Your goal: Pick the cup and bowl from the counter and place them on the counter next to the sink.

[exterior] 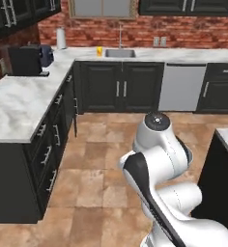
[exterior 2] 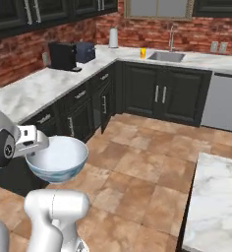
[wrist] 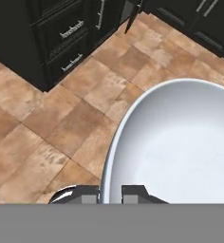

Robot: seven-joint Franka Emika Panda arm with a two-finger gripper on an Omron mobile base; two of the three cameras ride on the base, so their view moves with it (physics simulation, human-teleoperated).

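Hand view shows the tool (wrist: 110, 193) closed on the rim of the bowl (wrist: 180, 142), one dark fingertip (wrist: 88, 193) outside the wall and the other inside, the rim pinched between them. The bowl's pale glossy interior faces up, and it hangs over the brown tiled floor (wrist: 47, 128), clear of any counter. Right base view confirms this: the bowl (exterior 2: 56, 160) is carried upright beside the white wrist, its darker blue-grey lower part visible, with dark cabinet fronts (exterior 2: 83, 115) just behind it.

Further out, the counter (exterior 2: 44, 86) of white marble runs along the left wall and turns the corner beneath the brick backsplash. The sink (exterior 2: 166, 56) is set into the far run, with its faucet (exterior 2: 171, 37) rising behind. The cup (exterior 2: 143, 52), yellow, stands upright on the counter just left of the sink. A black appliance (exterior 2: 63, 55) and a white paper-towel roll (exterior 2: 113, 37) stand on the counter, well apart from the bowl.
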